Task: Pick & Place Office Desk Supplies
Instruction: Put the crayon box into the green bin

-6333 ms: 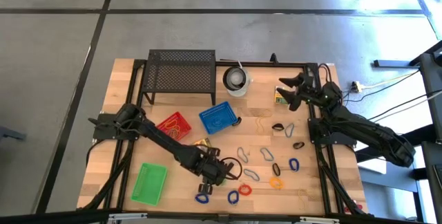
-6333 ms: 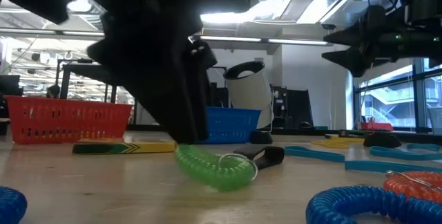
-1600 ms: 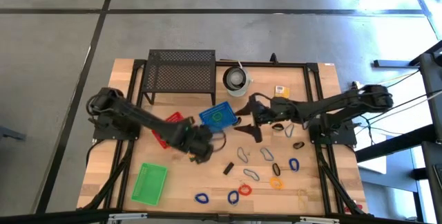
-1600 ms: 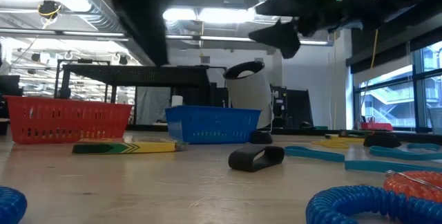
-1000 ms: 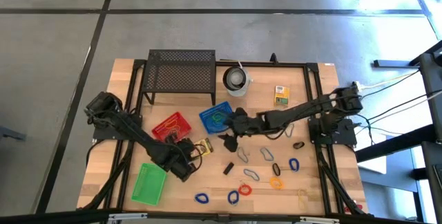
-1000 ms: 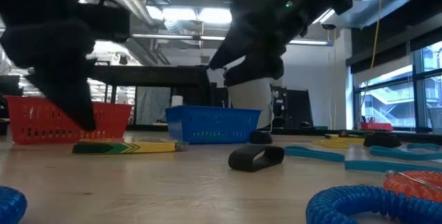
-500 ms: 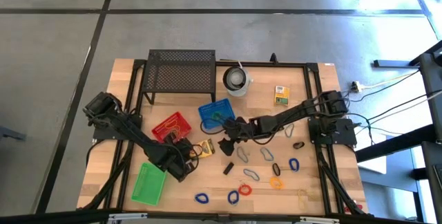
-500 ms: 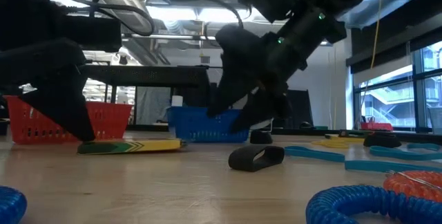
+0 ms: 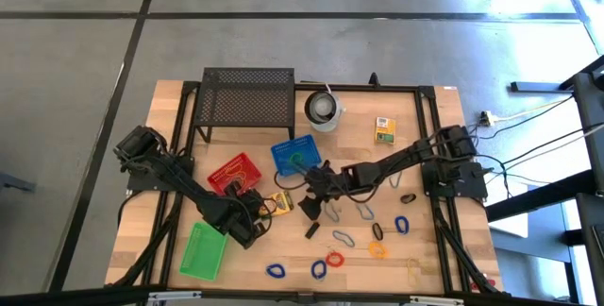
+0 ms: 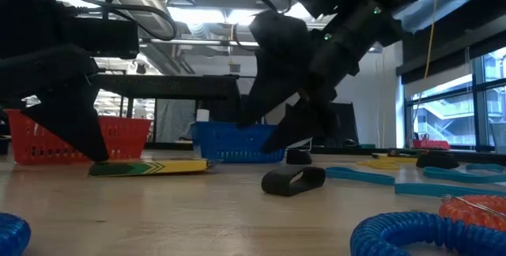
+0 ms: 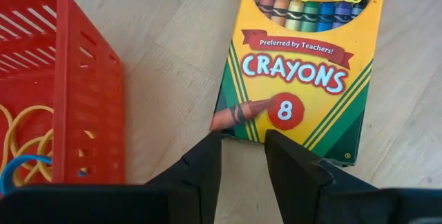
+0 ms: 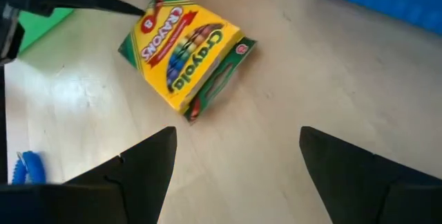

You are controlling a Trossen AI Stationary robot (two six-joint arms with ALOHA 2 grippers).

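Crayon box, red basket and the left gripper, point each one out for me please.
crayon box (image 11: 304, 65), left wrist view, middle of its printed yellow front.
red basket (image 11: 90, 106), left wrist view, its side wall nearest the box.
left gripper (image 11: 243, 156), left wrist view, gap between its two fingertips at the box's edge.

Industrial lab: exposed ceiling ducts (image 10: 95, 31)

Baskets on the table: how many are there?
3: a red basket left of centre, a blue basket beside it towards the middle, a green basket near the front left. None seems hidden.
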